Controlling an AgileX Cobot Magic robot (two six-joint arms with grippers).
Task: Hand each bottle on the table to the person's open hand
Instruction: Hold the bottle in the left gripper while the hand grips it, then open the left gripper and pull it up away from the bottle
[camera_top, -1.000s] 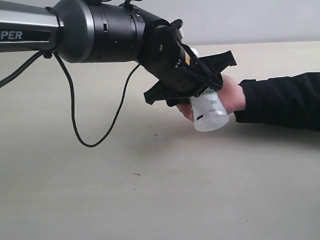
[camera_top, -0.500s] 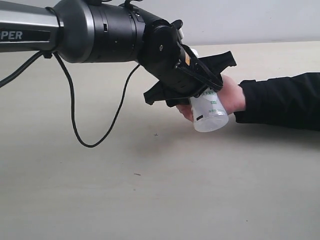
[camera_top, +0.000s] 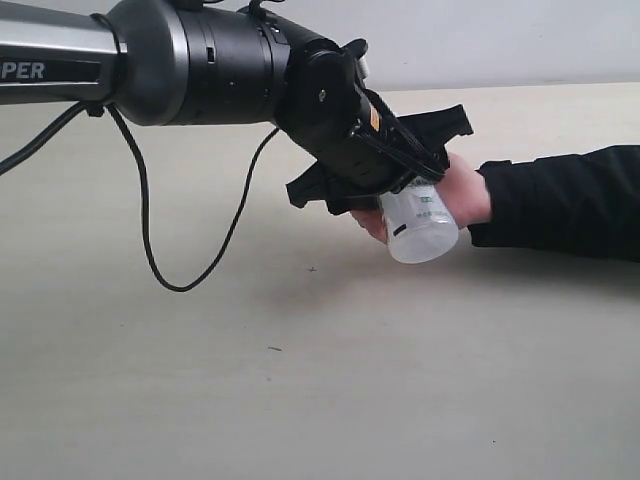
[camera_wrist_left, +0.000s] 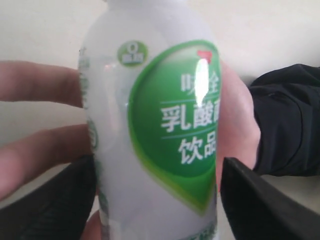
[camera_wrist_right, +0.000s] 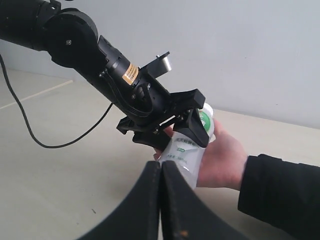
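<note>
Spread wide under everything, the pale tabletop (camera_top: 300, 400). Reaching in from the left, the heavy black left arm (camera_top: 200, 65), with a loose cable (camera_top: 150, 240) hanging beneath it. Coming in from the right to meet it, a black sleeve (camera_top: 560, 200). At the meeting point, the person's open hand (camera_top: 465, 190), palm cupped behind a white bottle with a green label (camera_top: 420, 225), tilted and clear of the tabletop. Left gripper (camera_top: 405, 180) astride the bottle, jaws either side of its body; opening to let go. Right gripper (camera_wrist_right: 161, 200) back from the exchange, jaws pressed together on nothing. Judged as the hand-over itself. Next, probably: jaws closing again, then a rise up and away, clear of the hand. No other bottles in view.
</note>
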